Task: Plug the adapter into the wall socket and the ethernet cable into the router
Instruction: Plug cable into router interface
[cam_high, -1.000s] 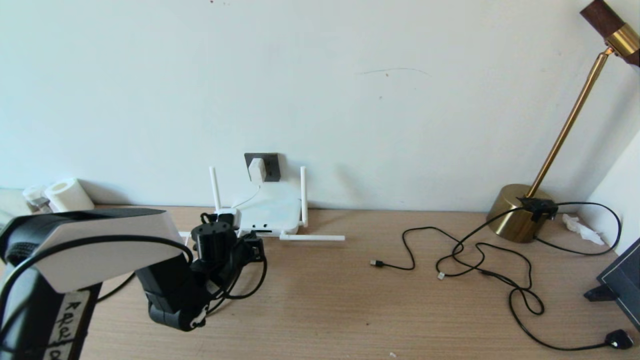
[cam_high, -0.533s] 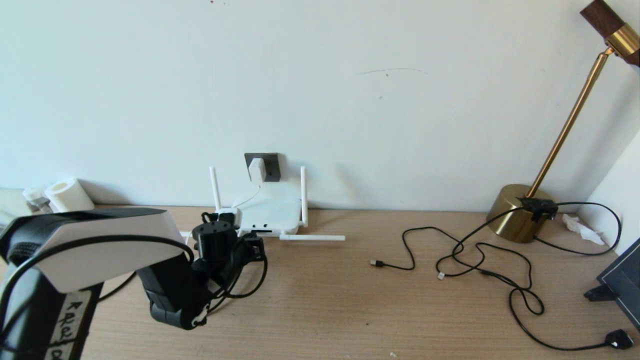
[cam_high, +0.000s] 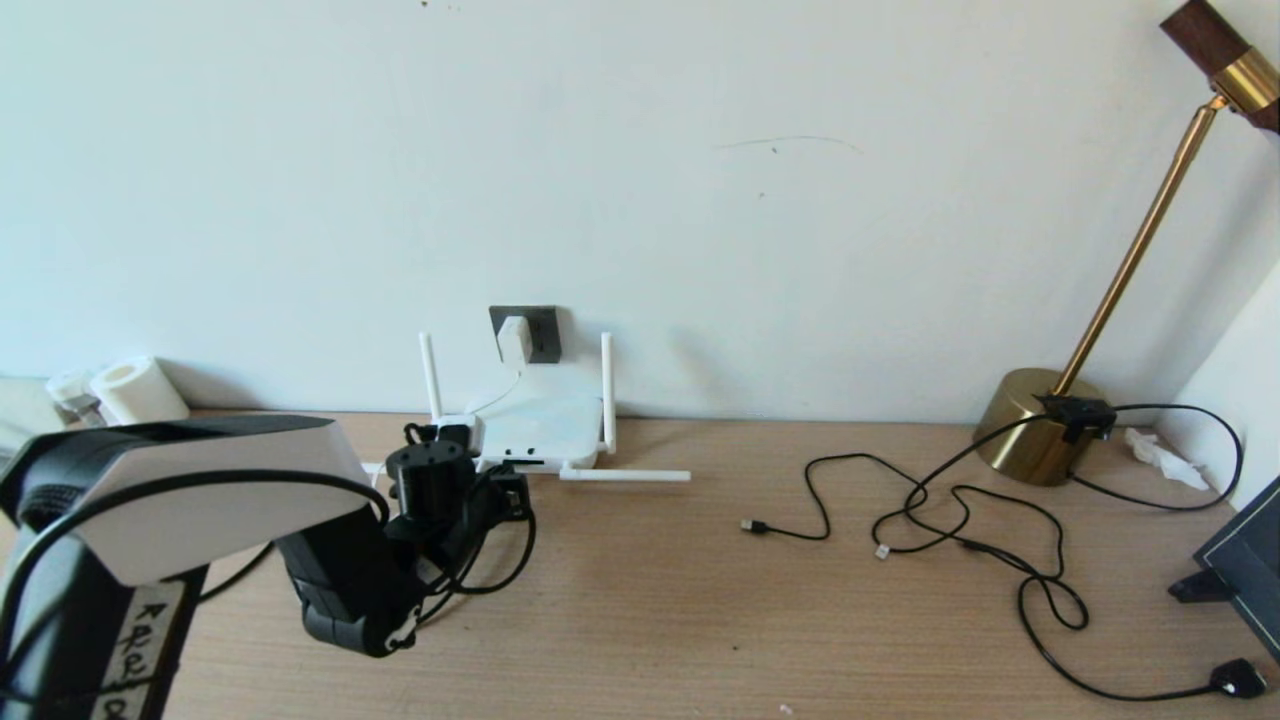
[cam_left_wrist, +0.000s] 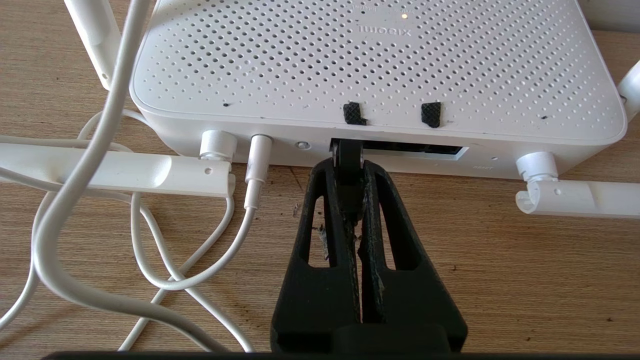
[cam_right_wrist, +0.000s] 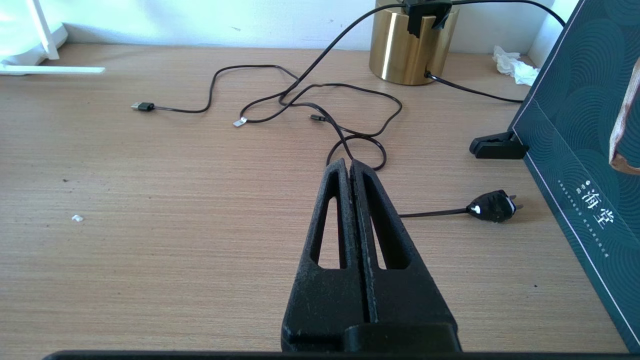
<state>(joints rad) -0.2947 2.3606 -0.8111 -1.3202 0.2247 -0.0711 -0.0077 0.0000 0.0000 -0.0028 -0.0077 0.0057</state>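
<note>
The white adapter (cam_high: 514, 340) sits in the dark grey wall socket (cam_high: 540, 333), its thin white cord dropping to the router (cam_high: 530, 428) below. In the left wrist view my left gripper (cam_left_wrist: 347, 165) is shut on the ethernet cable's black plug (cam_left_wrist: 346, 155), whose tip is in the leftmost part of the dark port slot (cam_left_wrist: 415, 148) on the router's (cam_left_wrist: 380, 65) front edge. The white power cord plug (cam_left_wrist: 257, 165) sits in a jack beside it. The left arm (cam_high: 420, 520) hides the cable. My right gripper (cam_right_wrist: 348, 167) is shut and empty above bare table.
A brass lamp base (cam_high: 1035, 425) stands at the back right with thin black cables (cam_high: 960, 520) trailing over the table to a small plug (cam_high: 1235, 680). A dark box (cam_right_wrist: 585, 125) is at the right edge. Paper rolls (cam_high: 130, 390) sit at the back left.
</note>
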